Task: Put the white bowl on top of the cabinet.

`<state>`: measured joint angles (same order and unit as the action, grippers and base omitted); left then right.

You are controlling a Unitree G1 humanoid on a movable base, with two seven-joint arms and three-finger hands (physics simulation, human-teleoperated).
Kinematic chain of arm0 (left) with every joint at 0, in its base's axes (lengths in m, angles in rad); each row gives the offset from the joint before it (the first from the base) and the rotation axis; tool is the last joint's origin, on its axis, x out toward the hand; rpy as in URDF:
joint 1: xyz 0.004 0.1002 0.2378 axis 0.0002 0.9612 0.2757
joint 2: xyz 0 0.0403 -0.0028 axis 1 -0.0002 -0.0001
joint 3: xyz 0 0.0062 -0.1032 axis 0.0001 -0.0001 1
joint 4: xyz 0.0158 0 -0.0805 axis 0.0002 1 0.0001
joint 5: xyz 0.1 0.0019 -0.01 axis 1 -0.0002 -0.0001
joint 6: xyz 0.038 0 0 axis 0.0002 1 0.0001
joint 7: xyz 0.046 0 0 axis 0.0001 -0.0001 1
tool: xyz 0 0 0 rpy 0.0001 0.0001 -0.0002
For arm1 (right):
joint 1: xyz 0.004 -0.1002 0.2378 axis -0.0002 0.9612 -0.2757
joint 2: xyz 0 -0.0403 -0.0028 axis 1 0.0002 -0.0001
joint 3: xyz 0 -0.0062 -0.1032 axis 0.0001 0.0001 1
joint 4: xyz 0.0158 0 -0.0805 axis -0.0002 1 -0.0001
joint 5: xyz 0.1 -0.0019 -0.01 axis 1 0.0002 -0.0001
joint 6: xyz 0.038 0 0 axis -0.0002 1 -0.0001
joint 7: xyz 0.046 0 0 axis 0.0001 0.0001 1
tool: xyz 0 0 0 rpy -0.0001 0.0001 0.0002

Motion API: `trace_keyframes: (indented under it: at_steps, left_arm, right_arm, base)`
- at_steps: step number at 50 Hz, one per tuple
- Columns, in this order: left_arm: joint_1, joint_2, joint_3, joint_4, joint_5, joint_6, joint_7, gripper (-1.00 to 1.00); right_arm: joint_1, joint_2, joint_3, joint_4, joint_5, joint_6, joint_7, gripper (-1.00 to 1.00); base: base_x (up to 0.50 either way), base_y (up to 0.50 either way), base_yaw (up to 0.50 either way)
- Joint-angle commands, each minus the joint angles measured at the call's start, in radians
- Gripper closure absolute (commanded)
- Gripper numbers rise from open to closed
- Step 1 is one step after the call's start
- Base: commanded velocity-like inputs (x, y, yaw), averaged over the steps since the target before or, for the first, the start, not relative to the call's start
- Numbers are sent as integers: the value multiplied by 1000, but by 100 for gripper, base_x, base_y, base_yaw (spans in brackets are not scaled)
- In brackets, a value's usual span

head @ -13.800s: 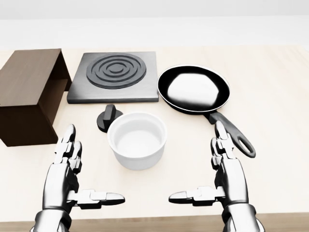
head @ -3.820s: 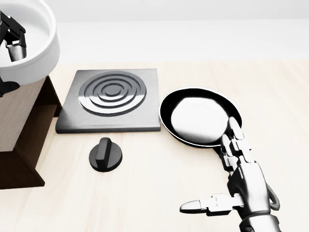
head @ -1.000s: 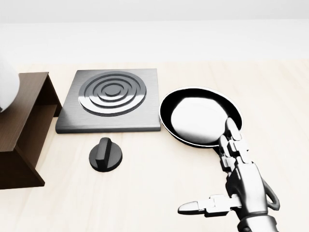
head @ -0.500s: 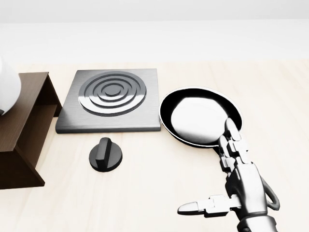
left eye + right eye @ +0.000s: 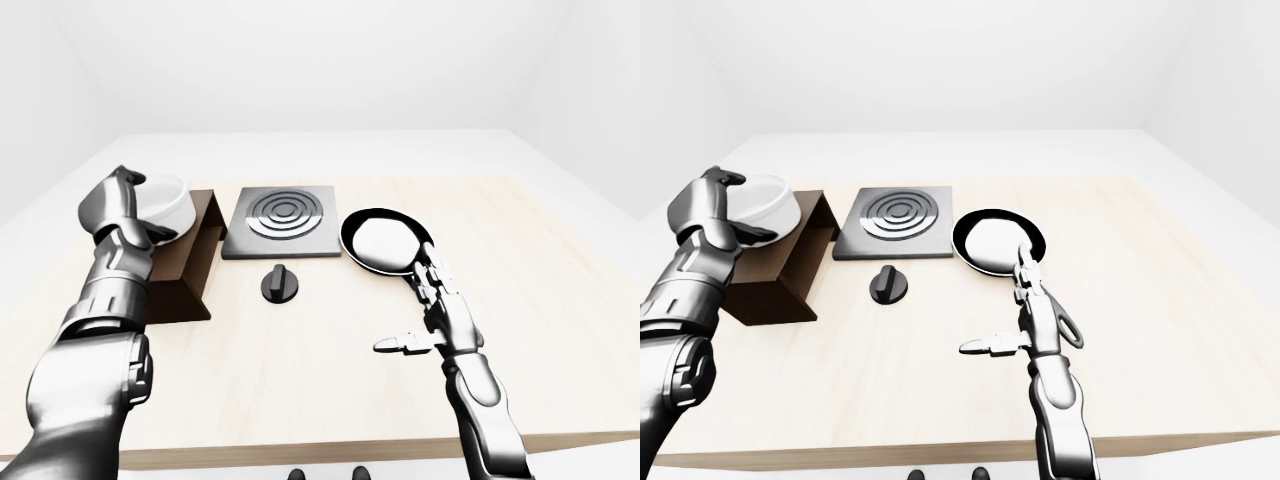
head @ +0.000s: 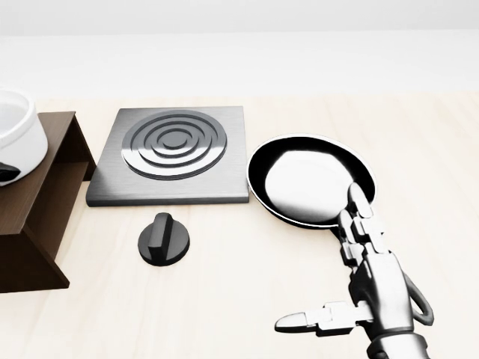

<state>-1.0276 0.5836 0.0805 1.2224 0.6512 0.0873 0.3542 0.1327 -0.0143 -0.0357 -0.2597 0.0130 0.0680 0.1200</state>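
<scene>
The white bowl (image 5: 167, 203) rests upright on the top of the dark brown cabinet (image 5: 188, 262) at the left of the left-eye view. My left hand (image 5: 140, 208) grips its left rim, fingers over the edge and thumb under the wall. In the head view only the bowl's right part (image 6: 16, 131) shows at the left edge, above the cabinet (image 6: 41, 187). My right hand (image 6: 322, 262) hovers open at the lower right, fingers spread, holding nothing.
A grey stove plate (image 6: 176, 149) with rings lies right of the cabinet. A black knob (image 6: 163, 239) sits below it. The black frying pan (image 6: 310, 179) lies to the right, its handle (image 6: 425, 307) partly behind my right hand.
The bowl has swung from tilted at the head view's left edge to upright and lower over the cabinet top. My right hand has stayed put.
</scene>
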Motion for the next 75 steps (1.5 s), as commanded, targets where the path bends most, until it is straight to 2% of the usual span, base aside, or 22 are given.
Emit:
trace_keyframes:
  at_steps: [1, 27, 32, 33, 34, 36, 39, 40, 41, 43, 45, 46, 50, 53, 55, 63, 75]
  left_arm:
    - [-4, 6, 14, -9, 32, 0, 18, -100]
    - [-1, 7, 16, -18, 40, 0, 10, -100]
    - [63, 1, 10, -176, 71, 0, -46, -100]
    - [103, -1, 10, -273, 87, 0, -85, -100]
    - [113, -3, 15, -296, 96, 0, -96, -100]
    - [230, -12, 15, -563, 163, 0, -214, -100]
    - [326, -38, 42, -793, 270, 0, -330, -100]
    - [330, -44, 51, -803, 285, 0, -340, -100]
    - [394, -54, 47, -961, 347, 0, -414, -100]
    - [440, -77, 64, -1072, 435, 0, -489, -100]
    - [467, -104, 88, -1148, 487, 0, -530, -100]
    - [495, -115, 93, -1222, 527, 0, -574, -100]
    - [530, -155, 123, -1339, 611, 0, -646, -100]
    - [530, -162, 131, -1341, 621, 0, -651, -100]
    - [568, -194, 132, -1452, 647, 0, -696, -100]
    - [631, -288, 133, -1649, 696, 0, -725, -100]
    - [709, -441, 50, -1919, 783, 0, -757, -100]
  right_arm:
    - [2, 0, 1, -5, 0, 2, 0, -100]
    - [5, 1, 4, -7, -1, 1, 0, -100]
    - [0, 1, 4, 1, -3, -2, -2, -100]
    - [0, 1, 3, 0, -2, -2, -2, -100]
    - [0, 1, 3, 0, -2, -2, -2, -100]
    - [-4, 1, 4, 7, -3, -3, -3, -100]
    - [-1, 1, 8, 9, -6, -7, -4, -100]
    - [-1, 1, 8, 9, -6, -7, -4, -100]
    - [1, 1, 8, 6, -5, -6, -4, -100]
    - [4, 1, 8, 2, -6, -6, -3, -100]
    - [6, 1, 9, -2, -5, -5, -2, -100]
    - [7, 1, 8, -4, -4, -4, -2, -100]
    - [10, 1, 7, -10, -3, -2, 0, -100]
    - [11, 1, 7, -10, -3, -2, 0, -100]
    - [10, 1, 5, -14, -3, -1, -2, -100]
    - [-2, 1, 9, 6, -9, -7, -8, -100]
    - [-6, 0, 4, 6, -4, -3, -6, -100]
  base:
    - [0, 0, 0]
    - [0, 0, 0]
    - [0, 0, 0]
    - [0, 0, 0]
    - [0, 0, 0]
    - [0, 0, 0]
    - [0, 0, 0]
    - [0, 0, 0]
    - [0, 0, 0]
    - [0, 0, 0]
    - [0, 0, 0]
    - [0, 0, 0]
    - [0, 0, 0]
    - [0, 0, 0]
    - [0, 0, 0]
    - [0, 0, 0]
    - [0, 0, 0]
